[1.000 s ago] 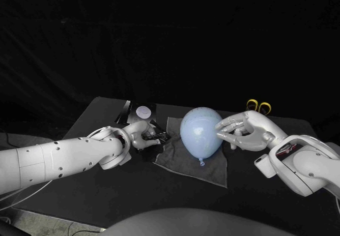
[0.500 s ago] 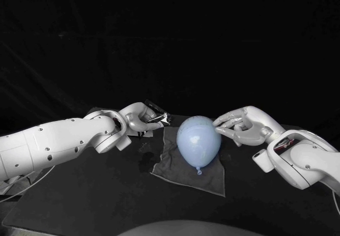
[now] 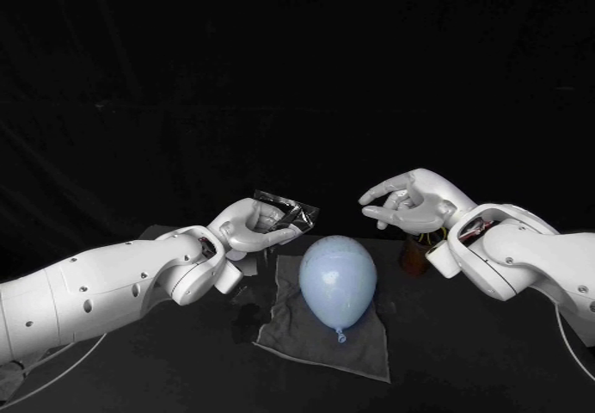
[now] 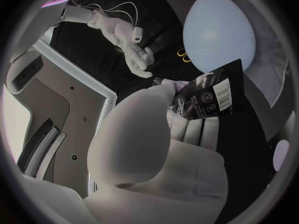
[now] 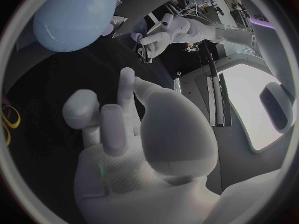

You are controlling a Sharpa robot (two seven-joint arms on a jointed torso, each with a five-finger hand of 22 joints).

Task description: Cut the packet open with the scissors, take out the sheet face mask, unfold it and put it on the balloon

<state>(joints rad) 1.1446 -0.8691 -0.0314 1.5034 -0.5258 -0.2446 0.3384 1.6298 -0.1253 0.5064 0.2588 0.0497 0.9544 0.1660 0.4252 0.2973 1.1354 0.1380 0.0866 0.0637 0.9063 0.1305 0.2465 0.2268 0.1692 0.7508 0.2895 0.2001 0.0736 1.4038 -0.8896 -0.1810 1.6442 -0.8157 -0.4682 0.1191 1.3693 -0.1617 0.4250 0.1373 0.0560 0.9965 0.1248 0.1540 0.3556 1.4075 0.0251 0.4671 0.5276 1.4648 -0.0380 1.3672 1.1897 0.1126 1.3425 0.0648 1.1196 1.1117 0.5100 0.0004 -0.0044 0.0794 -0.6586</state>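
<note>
A pale blue balloon [image 3: 337,277] lies on a grey cloth [image 3: 325,342], its knot toward me. My left hand [image 3: 252,225] is raised to the left of it and grips a black foil packet [image 3: 284,206] by one edge. The left wrist view shows the packet [image 4: 209,97] sticking out past the fingers [image 4: 190,134], with the balloon [image 4: 218,32] beyond. My right hand [image 3: 404,200] hovers in the air up and to the right of the balloon, fingers loosely bent, holding nothing. The scissors' yellow handles [image 5: 9,119] stick up out of a brown cup on the table, mostly hidden behind my right arm in the head view.
The black table [image 3: 483,361] runs under the cloth. A small white round object [image 4: 280,154] lies on it near the cloth's edge. In the right wrist view my left hand [image 5: 159,37] is across from the balloon [image 5: 74,15].
My left hand has lifted the packet to above the balloon's top. My right hand has come off the balloon's side and risen. The camera has also shifted.
</note>
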